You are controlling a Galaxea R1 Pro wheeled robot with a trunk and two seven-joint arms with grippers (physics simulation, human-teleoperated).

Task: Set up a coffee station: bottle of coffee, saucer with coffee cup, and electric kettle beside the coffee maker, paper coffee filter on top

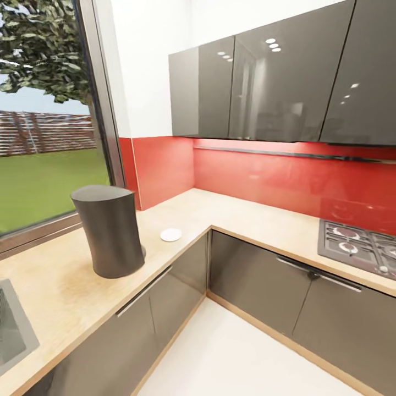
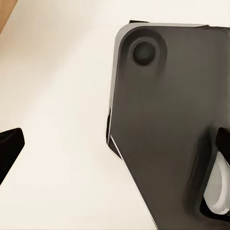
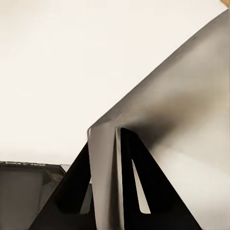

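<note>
The coffee maker [image 1: 110, 231], a tall dark grey curved shell, stands on the light beige countertop [image 1: 66, 286] by the window, its back towards me. A small flat white saucer [image 1: 171, 235] lies on the worktop just right of it, near the inner corner, with nothing on it. In the left wrist view my left gripper [image 2: 116, 148] is open, one black fingertip [image 2: 9, 149] at each side, and it hangs over the white floor and the robot's dark grey body [image 2: 167, 120]. The right wrist view shows my right gripper's black fingers closed on a large shiny grey thing over the pale floor.
The L-shaped counter runs along a red backsplash under glossy grey wall cabinets [image 1: 264, 88]. A gas hob [image 1: 357, 245] sits at the right, a sink [image 1: 14, 330] at the lower left. Grey cabinet fronts [image 1: 258, 280] with bar handles border the white floor [image 1: 236, 357].
</note>
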